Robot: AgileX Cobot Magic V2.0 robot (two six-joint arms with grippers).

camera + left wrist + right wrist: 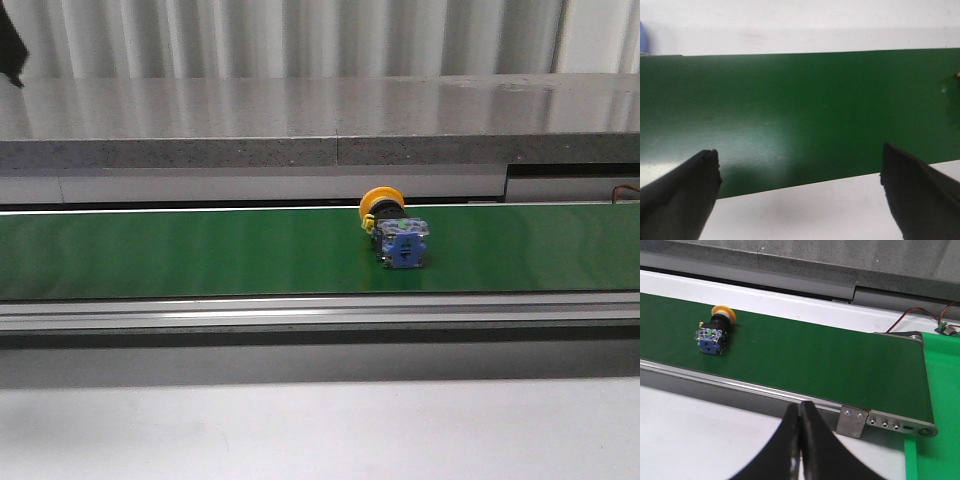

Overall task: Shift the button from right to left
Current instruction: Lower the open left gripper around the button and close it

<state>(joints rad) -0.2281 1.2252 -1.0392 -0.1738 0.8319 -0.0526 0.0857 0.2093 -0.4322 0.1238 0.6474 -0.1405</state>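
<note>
I see the button (393,232) lying on its side on the green belt (150,250), untouched. My left gripper (800,192) has its jaws wide apart and empty; the right gripper (800,450) is closed on nothing. I should approach from above and close across the blue-grey body.

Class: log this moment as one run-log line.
small orange-capped blue-grey push-button: lying on green belt, unheld | left gripper: open | right gripper: shut, empty
</note>
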